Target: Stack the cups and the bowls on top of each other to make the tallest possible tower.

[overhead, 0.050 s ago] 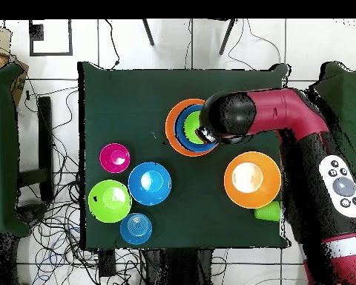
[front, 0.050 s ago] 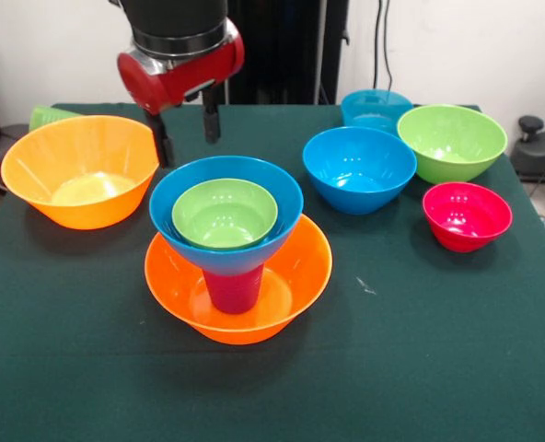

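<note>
Your gripper (front, 0.050 s ago: 186, 129) hangs open and empty behind the tower (front, 0.050 s ago: 231, 267) — green bowl (front, 0.050 s ago: 225, 214) nested in blue for steadiness — so lift clear

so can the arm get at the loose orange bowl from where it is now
Probably yes. The loose orange bowl sits alone on the table, with nothing inside or over it. The end effector hangs open just beside it, behind the tower. Only the green cup lies near its far rim.

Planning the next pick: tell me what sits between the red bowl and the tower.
Only bare green cloth in the front view, between the red bowl and the tower.
</note>
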### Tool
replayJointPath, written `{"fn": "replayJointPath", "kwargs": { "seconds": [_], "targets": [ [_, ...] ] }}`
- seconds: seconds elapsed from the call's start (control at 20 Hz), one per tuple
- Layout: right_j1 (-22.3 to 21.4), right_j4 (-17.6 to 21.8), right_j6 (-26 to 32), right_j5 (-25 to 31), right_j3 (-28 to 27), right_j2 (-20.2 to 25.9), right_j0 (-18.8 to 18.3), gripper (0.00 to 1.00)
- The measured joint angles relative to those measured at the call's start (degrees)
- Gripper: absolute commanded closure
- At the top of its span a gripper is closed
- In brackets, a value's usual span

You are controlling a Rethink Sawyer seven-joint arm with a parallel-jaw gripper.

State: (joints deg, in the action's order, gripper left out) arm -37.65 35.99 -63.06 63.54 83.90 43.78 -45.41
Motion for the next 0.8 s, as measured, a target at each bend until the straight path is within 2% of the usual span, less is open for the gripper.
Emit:
{"fn": "replayJointPath", "kwargs": {
  "seconds": [0.3,0.8],
  "targets": [
    [2.98,-1.02,-0.54,-3.43,-0.08,-1.96,1.18,0.0],
    [7.02,-2.34,-0.88,-4.61,-0.19,-4.03,2.59,0.0]
  ]
}}
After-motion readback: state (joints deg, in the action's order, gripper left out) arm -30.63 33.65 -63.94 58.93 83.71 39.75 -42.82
